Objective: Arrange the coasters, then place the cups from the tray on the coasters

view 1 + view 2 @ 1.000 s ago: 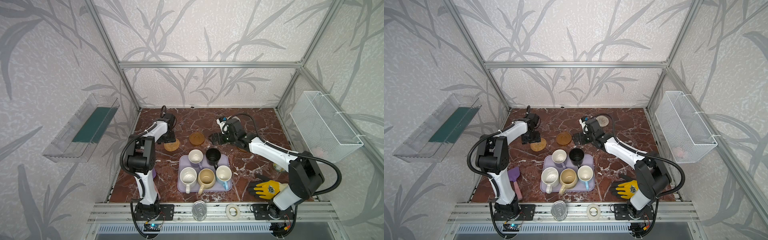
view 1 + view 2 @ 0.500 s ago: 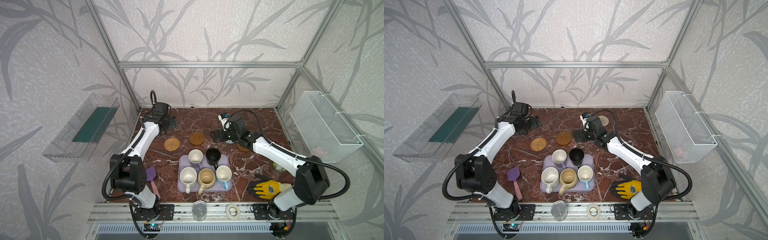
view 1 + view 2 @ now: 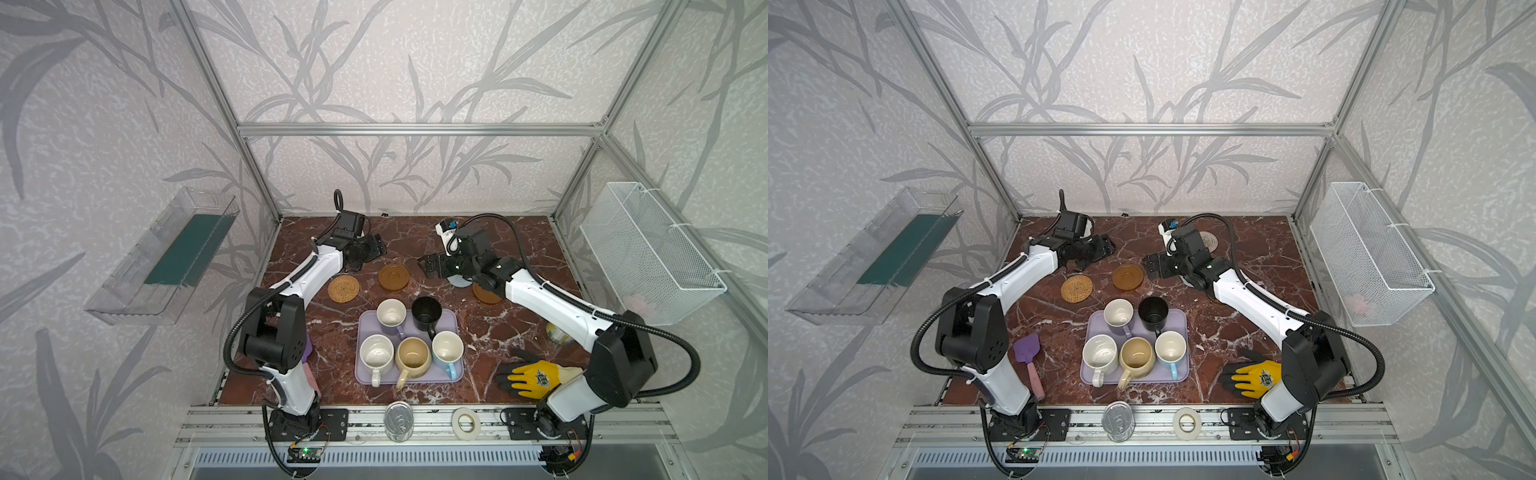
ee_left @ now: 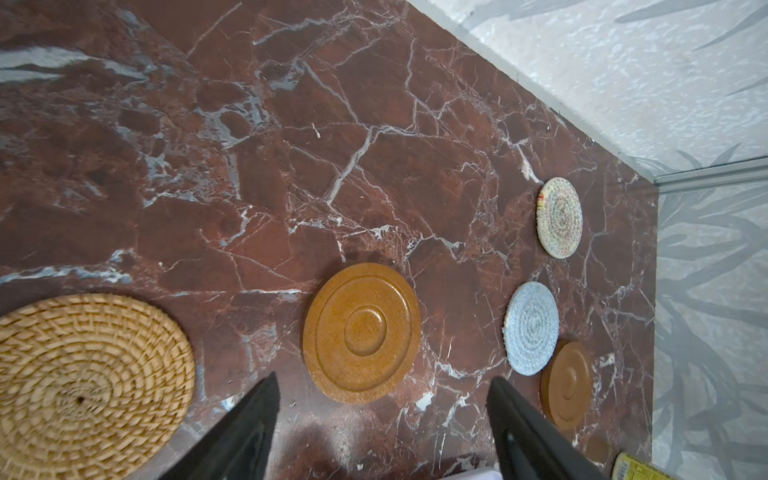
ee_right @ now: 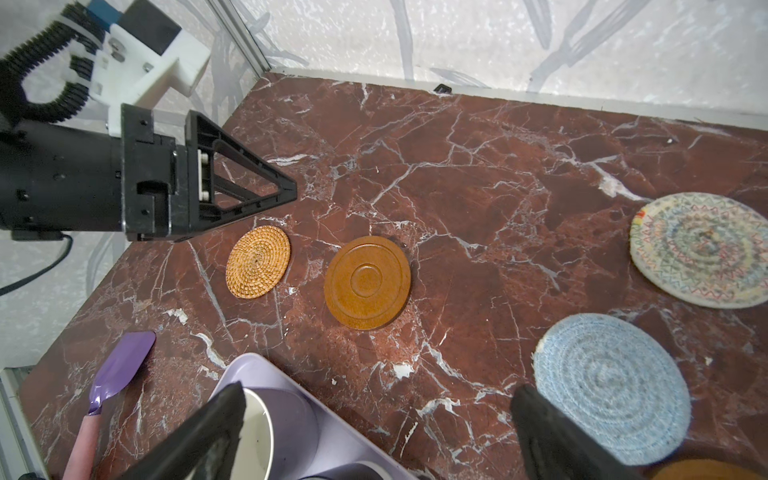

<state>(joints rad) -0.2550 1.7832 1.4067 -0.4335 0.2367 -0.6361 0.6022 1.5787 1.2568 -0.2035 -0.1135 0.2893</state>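
At table front: flat lavender plastic tray (image 3: 452,323) with low rim, five handled mugs (image 3: 376,353) on it. From the tray:
- 11 o'clock: woven rattan coaster (image 3: 343,289)
- 12: ridged wooden coaster (image 3: 393,277)
- 1–2: grey-blue braided coaster (image 5: 611,399), with smooth wooden coaster (image 3: 484,296) just beside it

Above that row, left gripper (image 4: 382,377) has its jaws apart and empty. Right gripper (image 5: 380,388) is spread wide and empty. Farthest, 1 o'clock: cream braided coaster (image 3: 1209,240).

In a top view bare table (image 3: 1129,232) lies open at upper centre, behind the flat coasters (image 3: 1076,289). At lower centre five cups (image 3: 1138,353) crowd the tray (image 3: 1177,322); a glove (image 3: 1254,376) blocks the lower right, a spatula (image 3: 1026,349) the lower left.
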